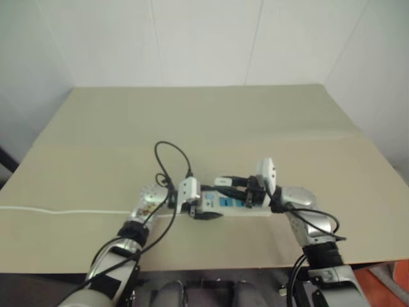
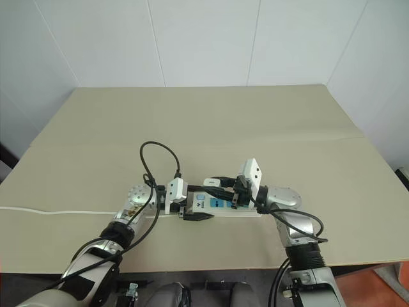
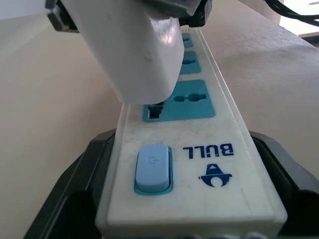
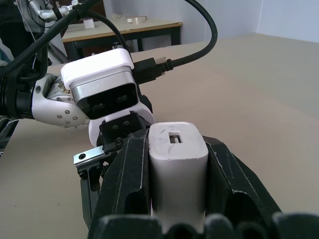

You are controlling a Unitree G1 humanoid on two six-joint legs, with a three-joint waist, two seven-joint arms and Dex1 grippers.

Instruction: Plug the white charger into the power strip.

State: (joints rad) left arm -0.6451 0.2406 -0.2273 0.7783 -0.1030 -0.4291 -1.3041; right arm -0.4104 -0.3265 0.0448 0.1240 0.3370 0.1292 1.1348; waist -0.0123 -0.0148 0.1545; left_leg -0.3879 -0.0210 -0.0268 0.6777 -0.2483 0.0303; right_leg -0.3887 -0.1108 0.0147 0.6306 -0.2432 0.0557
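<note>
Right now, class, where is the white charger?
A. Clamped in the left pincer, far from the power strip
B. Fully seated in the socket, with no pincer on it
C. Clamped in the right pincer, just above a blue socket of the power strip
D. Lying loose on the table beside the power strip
C: the right pincer clamps the white charger between its fingers, and the charger hangs over a blue socket of the power strip.

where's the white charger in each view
Left eye view: white charger, low centre, in the right tool above the power strip.
Right eye view, same spot.
Left wrist view, top, over the socket beside the blue switch.
Right wrist view, bottom centre, clamped.
Shared landmark: the power strip.
</note>
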